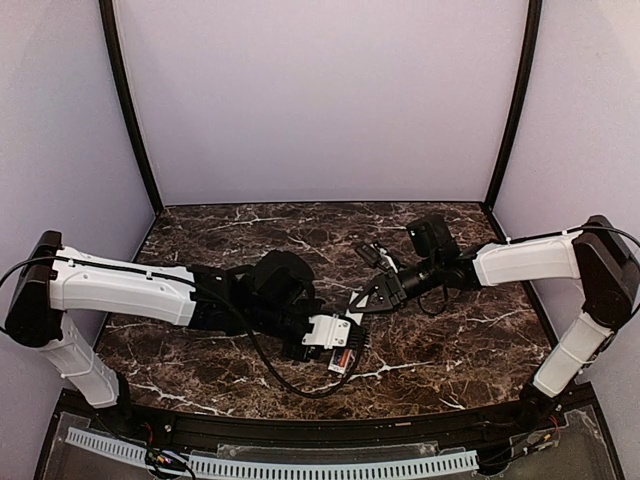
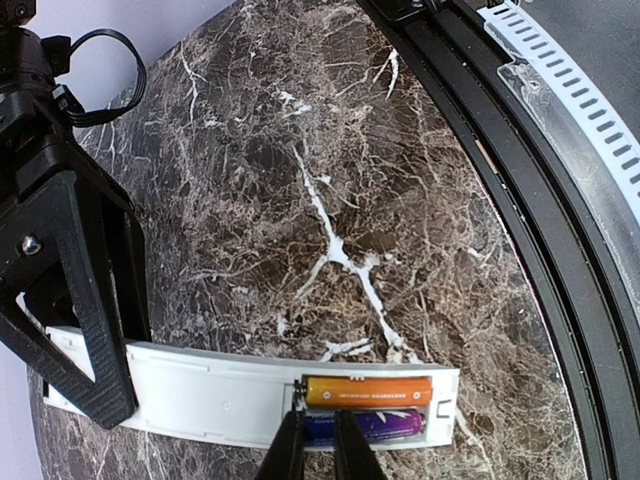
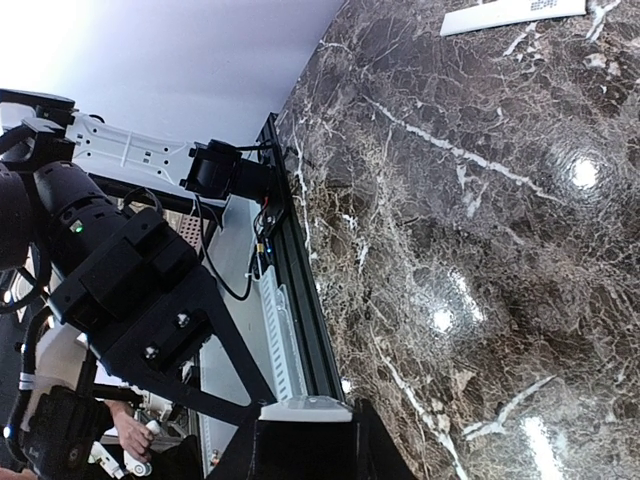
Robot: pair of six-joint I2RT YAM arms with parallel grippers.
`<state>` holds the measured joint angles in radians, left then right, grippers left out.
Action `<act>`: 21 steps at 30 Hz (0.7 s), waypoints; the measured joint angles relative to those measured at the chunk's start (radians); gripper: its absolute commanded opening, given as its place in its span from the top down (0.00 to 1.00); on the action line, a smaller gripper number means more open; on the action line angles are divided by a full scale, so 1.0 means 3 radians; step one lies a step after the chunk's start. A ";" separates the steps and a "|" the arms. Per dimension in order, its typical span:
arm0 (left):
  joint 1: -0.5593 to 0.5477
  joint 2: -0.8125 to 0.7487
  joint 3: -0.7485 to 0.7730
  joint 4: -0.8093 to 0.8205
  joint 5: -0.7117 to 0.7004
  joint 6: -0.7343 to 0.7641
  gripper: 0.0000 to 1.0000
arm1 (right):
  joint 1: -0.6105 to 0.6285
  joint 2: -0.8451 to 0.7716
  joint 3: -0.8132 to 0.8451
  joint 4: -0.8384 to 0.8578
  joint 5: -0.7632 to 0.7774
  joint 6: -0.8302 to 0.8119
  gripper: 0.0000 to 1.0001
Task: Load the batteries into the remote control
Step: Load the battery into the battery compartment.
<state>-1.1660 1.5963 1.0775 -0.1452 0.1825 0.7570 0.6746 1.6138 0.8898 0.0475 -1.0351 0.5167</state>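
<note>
The remote (image 2: 200,392) is at the worktop's (image 2: 350,200) near side, one end clamped in the right end effector (image 3: 305,418). The left end effector (image 2: 320,447), nearly closed, bears on the purple battery (image 2: 385,425) beside the orange battery (image 2: 368,390). An off-centre push could pop it out or twist the remote loose.

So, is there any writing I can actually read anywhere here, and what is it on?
Nothing is legible.
Orange battery in the remote control: fine print, too small to read.
Purple battery: print, blurred.
White strip: dark marks, too small.
</note>
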 measured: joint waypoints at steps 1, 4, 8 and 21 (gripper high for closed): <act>-0.0008 0.0015 0.0008 -0.0001 -0.0020 0.0003 0.90 | 0.0000 0.0000 0.0000 -0.0009 0.0009 -0.0005 1.00; -0.0023 0.0069 0.0034 -0.0018 -0.0076 0.0020 0.90 | 0.0004 -0.0006 0.0004 -0.0024 0.0028 -0.0011 1.00; -0.0033 0.0112 0.0065 -0.0041 -0.0116 0.0027 0.91 | 0.0005 -0.0008 0.0004 -0.0061 0.0064 -0.0011 1.00; -0.0042 0.0029 -0.0023 0.0057 -0.0270 -0.0034 0.83 | 0.0003 -0.0011 -0.0008 0.0029 0.0098 0.0041 1.00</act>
<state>-1.1786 1.6051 1.0706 -0.1280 0.1017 0.7467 0.6754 1.6104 0.8875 0.0563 -1.0058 0.5289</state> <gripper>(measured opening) 0.133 0.216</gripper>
